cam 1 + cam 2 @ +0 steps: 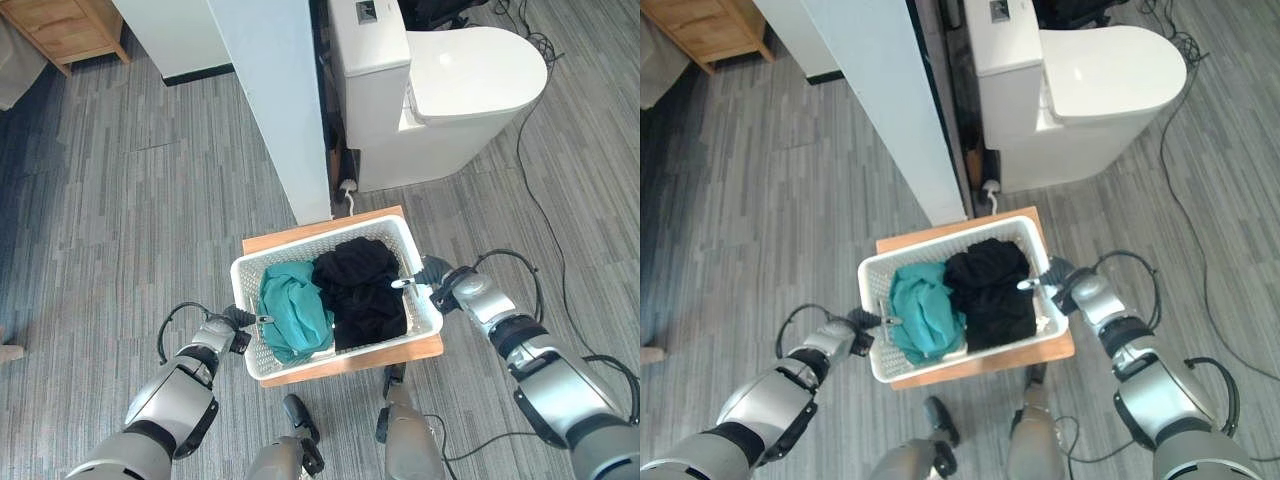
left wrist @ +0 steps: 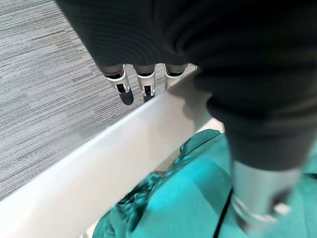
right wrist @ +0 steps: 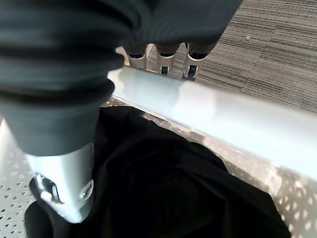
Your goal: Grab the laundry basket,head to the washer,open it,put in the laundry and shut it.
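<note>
A white laundry basket (image 1: 350,357) stands on a low wooden stool (image 1: 340,222). It holds a teal garment (image 1: 292,310) on the left and black clothes (image 1: 362,290) on the right. My left hand (image 1: 238,328) is open around the basket's left rim (image 2: 99,163): its fingers (image 2: 145,84) are outside and its thumb (image 2: 257,198) is inside over the teal cloth. My right hand (image 1: 432,280) is open around the right rim (image 3: 223,114), with fingers (image 3: 166,54) outside and thumb (image 3: 69,178) over the black clothes.
Just behind the stool rises a white upright panel (image 1: 270,100), and to its right is a white rounded appliance (image 1: 450,90). A wooden cabinet (image 1: 70,25) stands at the far left. A black cable (image 1: 540,200) trails over the grey floor on the right.
</note>
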You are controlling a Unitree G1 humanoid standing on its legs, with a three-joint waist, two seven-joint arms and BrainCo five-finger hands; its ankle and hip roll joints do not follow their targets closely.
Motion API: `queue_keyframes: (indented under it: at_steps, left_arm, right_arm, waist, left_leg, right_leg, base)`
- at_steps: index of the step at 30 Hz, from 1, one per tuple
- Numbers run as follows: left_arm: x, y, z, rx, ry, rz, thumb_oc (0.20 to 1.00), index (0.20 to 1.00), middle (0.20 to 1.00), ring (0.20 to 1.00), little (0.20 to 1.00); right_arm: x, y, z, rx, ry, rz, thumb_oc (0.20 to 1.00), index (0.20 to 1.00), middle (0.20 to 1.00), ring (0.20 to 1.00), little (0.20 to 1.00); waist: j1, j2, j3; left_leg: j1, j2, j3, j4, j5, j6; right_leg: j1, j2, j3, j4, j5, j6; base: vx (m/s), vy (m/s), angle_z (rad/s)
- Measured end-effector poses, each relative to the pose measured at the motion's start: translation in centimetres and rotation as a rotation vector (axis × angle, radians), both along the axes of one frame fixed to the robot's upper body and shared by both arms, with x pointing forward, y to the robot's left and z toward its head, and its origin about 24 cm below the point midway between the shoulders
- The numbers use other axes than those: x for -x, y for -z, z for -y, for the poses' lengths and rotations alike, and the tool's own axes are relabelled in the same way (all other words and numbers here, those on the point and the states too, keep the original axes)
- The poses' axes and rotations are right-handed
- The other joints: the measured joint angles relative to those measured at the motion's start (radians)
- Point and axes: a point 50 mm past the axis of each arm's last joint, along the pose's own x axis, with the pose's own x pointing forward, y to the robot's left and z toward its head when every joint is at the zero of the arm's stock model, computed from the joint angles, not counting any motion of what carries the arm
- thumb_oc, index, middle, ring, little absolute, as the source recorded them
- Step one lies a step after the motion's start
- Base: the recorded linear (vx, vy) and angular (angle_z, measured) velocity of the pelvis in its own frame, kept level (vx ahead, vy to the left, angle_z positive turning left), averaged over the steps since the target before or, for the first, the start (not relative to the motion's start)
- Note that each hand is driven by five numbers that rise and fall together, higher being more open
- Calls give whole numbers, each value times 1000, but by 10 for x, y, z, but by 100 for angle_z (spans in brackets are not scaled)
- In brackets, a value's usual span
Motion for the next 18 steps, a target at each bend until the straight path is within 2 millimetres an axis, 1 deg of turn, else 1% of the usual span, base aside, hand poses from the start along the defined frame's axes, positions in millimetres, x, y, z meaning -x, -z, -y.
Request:
queue_keyframes:
  at_steps: [4, 5, 6, 10, 13, 17, 18]
  left_arm:
    - [2, 3, 5, 0, -6, 4, 200, 200, 200, 200, 200]
    - [2, 4, 9, -1, -4, 7, 200, 200, 200, 200, 200]
    - [2, 3, 6, -2, -20, 11, 200, 200, 200, 200, 200]
    - [2, 5, 13, -11, -8, 20, 200, 200, 200, 200, 200]
    - [3, 5, 14, -10, -7, 23, 200, 200, 200, 200, 200]
    - [1, 3, 16, -13, 13, 43, 200, 200, 200, 200, 200]
    - [0, 1, 18, -19, 23, 54, 200, 200, 200, 200, 200]
  right_arm:
    - [2, 3, 4, -18, 31, 1, 200, 200, 200, 200, 200]
    - [3, 5, 8, -12, 53, -4, 200, 200, 200, 200, 200]
    - [6, 10, 12, -17, 79, -22, 200, 200, 200, 200, 200]
    - [9, 17, 10, -19, 105, -16, 200, 200, 200, 200, 200]
    - [11, 18, 12, -19, 116, -16, 200, 200, 200, 200, 200]
    - [20, 26, 19, -91, 158, -10, 200, 200, 200, 200, 200]
    - [29, 34, 22, -132, 180, -19, 200, 200, 200, 200, 200]
  waist:
    - [2, 0, 0]
    - [1, 0, 0]
    - [1, -1, 0]
    - [0, -2, -1]
    - [0, -5, -3]
    - [1, -7, -4]
    - [1, -7, -4]
  left_leg:
    - [0, 0, -1, 0, 0, 0]
    - [0, 0, -1, 1, 0, 0]
    - [0, 0, -2, 0, 0, 0]
    - [-1, -1, -3, 0, 0, 0]
    - [-1, -1, -3, 0, 0, 0]
    - [-1, -1, -6, 0, 0, 0]
    - [-1, -1, -8, 0, 0, 0]
  right_leg:
    - [1, 0, 0, 0, 0, 0]
    - [1, 0, -1, 0, 0, 0]
    - [1, 0, -1, 0, 0, 0]
    - [1, -1, -1, 0, 0, 0]
    - [1, -1, -1, 0, 0, 0]
    - [3, -2, -4, 0, 0, 0]
    - [4, -3, -5, 0, 0, 0]
  base:
    - [0, 0, 0]
    - [0, 0, 0]
    - [0, 0, 0]
    - [0, 0, 0]
    - [0, 0, 0]
    - [3, 0, 1]
    - [12, 0, 5]
